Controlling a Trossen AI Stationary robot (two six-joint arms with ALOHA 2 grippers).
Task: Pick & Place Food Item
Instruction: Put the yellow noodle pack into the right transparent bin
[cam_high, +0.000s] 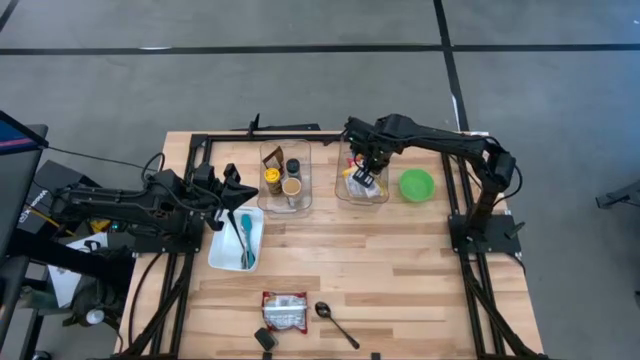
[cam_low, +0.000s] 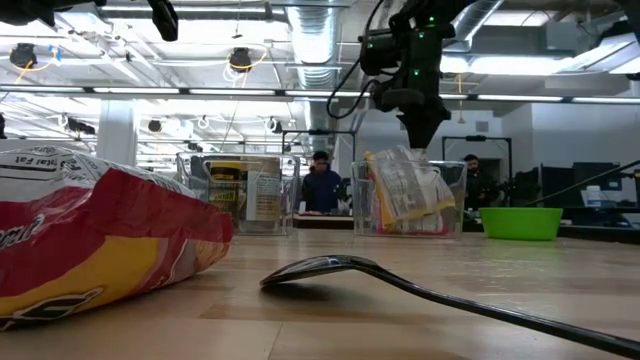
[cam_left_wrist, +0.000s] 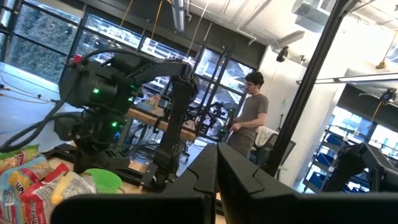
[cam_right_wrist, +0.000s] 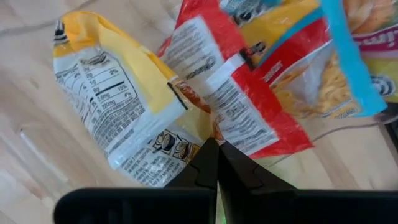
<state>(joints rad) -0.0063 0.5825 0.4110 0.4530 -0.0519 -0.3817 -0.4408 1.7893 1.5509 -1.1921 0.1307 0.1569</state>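
Note:
Several snack packets stand in a clear container (cam_high: 342, 190) at the table's far middle, leaning on its walls. They include a yellow-and-white packet (cam_right_wrist: 112, 93) and a red-and-white packet (cam_right_wrist: 236, 93). In the low view the packets (cam_low: 405, 190) rise above the container's rim. My right gripper (cam_high: 366, 165) (cam_low: 427, 142) (cam_right_wrist: 216, 148) points down over them, shut. Another red packet (cam_high: 284, 310) (cam_low: 90, 240) lies flat near the front edge. My left gripper (cam_high: 238, 190) (cam_left_wrist: 216, 163) waits shut and raised at the left, touching nothing. My right gripper comes from above with its shut fingertips (cam_right_wrist: 208, 155) at the spot where the yellow packet's edge (cam_right_wrist: 186, 102) and the red packet meet. I cannot tell whether they touch or pinch a packet there.
A second clear container (cam_high: 300, 200) with jars stands left of the first. A green bowl (cam_high: 417, 184) (cam_low: 520, 222) sits to its right. A white tray (cam_high: 225, 250) with utensils lies below my left gripper. A spoon (cam_high: 335, 322) (cam_low: 400, 280) and a small black object (cam_high: 265, 340) lie near the front. People stand in the room beyond.

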